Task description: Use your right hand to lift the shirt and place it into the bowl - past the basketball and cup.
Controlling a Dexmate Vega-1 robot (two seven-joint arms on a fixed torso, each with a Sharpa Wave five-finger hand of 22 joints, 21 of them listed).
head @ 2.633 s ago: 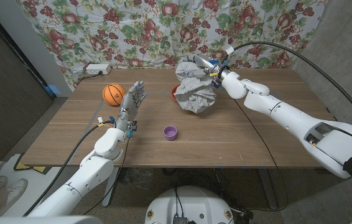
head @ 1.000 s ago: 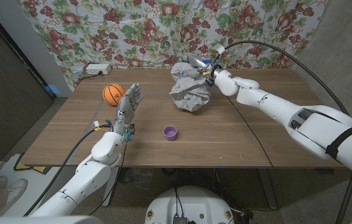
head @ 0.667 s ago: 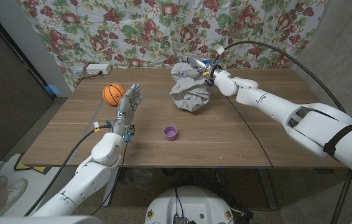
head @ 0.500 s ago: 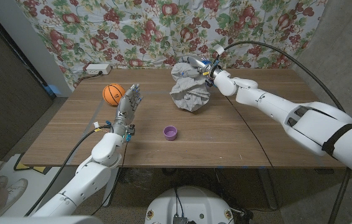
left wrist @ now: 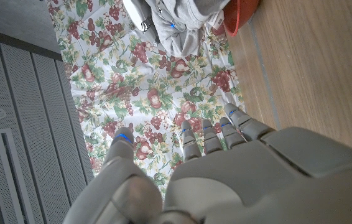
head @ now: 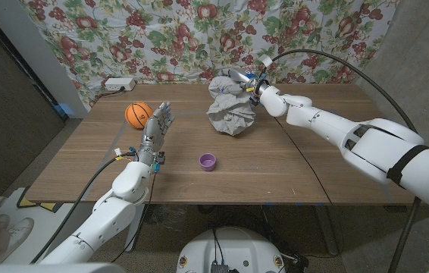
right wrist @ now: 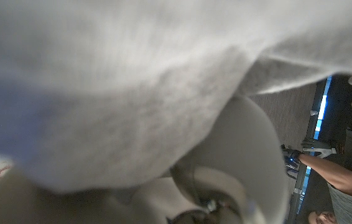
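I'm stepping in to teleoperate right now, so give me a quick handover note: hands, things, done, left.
Right robot hand grips the grey shirt, bunched and hanging at the table's far middle.
Left robot hand holds nothing, fingers apart, raised near the basketball.
Purple cup stands front of centre.
Red bowl sits beside the hanging shirt.
Done: shirt lifted.
Left: lower it into the bowl and let go.

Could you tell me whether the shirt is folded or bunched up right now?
Bunched up: the grey shirt hangs crumpled from the right robot hand, not folded.
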